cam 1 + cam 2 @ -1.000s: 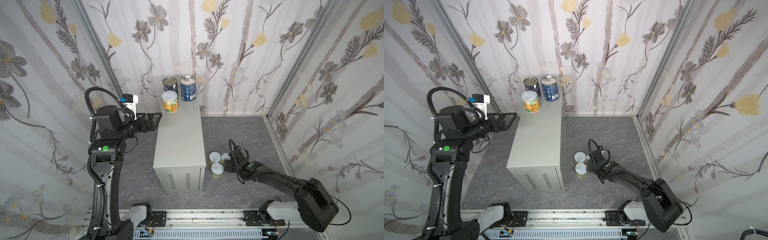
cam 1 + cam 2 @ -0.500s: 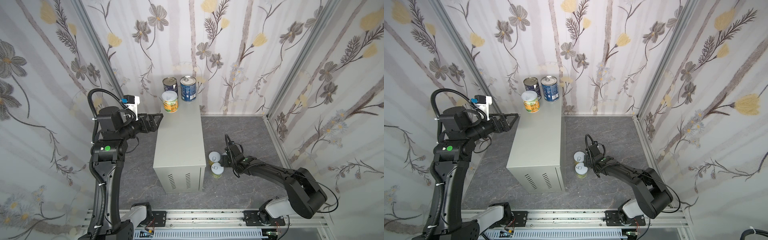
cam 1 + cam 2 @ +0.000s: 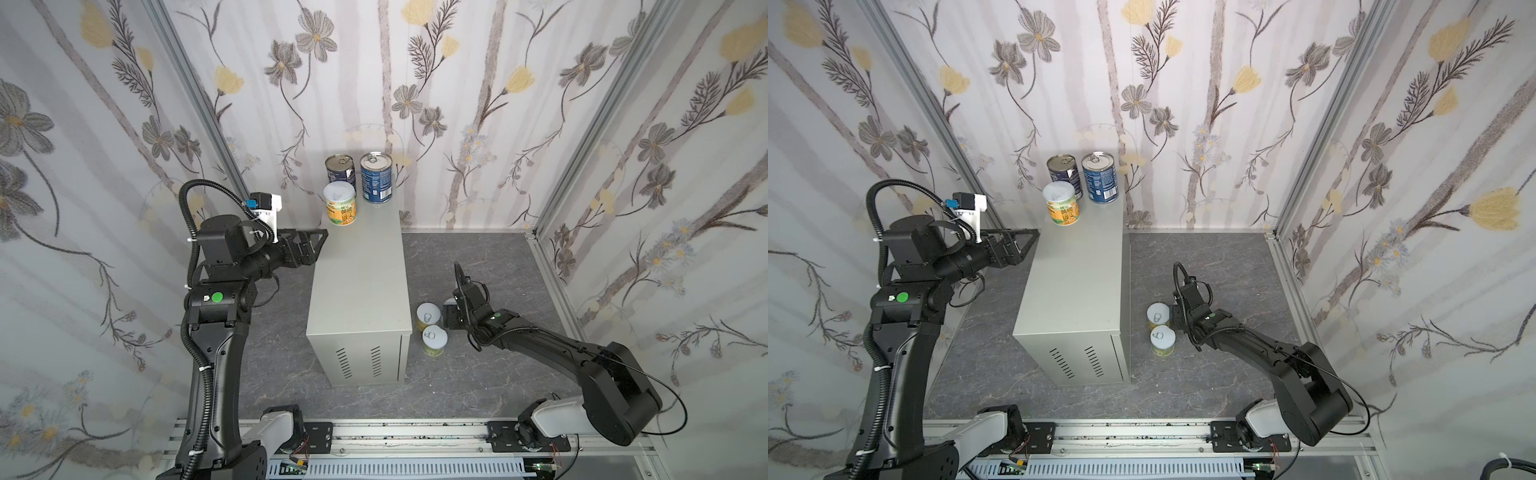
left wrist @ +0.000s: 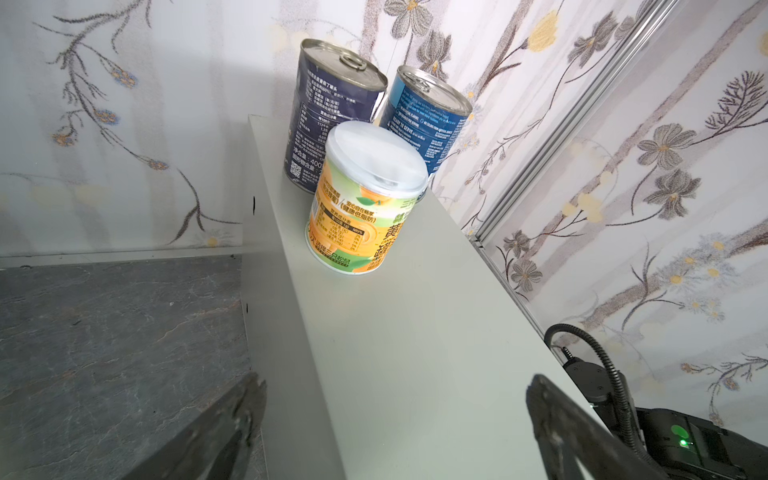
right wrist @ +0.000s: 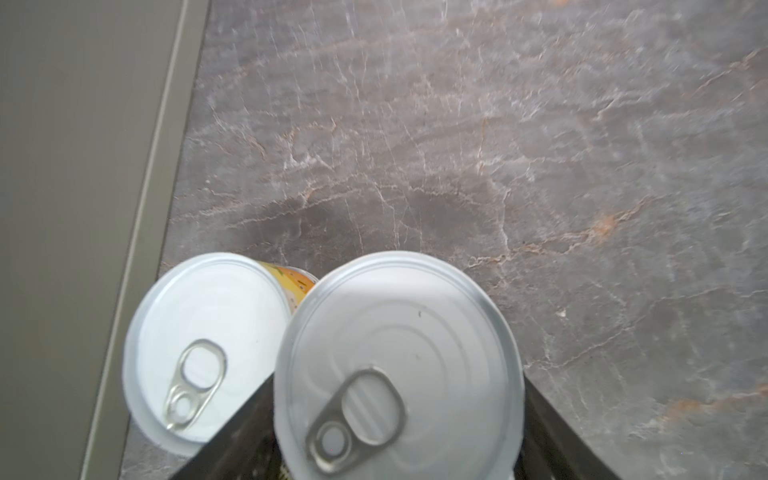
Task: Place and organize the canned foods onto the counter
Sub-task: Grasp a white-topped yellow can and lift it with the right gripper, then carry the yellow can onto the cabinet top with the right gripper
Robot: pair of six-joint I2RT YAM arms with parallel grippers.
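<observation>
My right claw [image 5: 397,386], lower right of centre in both top views: fingers tight against both sides of silver-top tin [image 5: 395,324]. Second tin [image 3: 428,311], third tin [image 3: 434,336] just beside, on floor [image 3: 478,257] near worktop [image 3: 357,286]. My left claw [image 4: 397,386]: wide open, empty, at worktop's left edge. Far end: yellow-green tin [image 3: 340,205], dark blue tin [image 3: 340,170], brighter blue tin [image 3: 376,183], upright.

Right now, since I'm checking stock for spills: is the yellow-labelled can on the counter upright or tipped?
Upright: the yellow-labelled can stands on its base on the counter, white lid facing up.
</observation>
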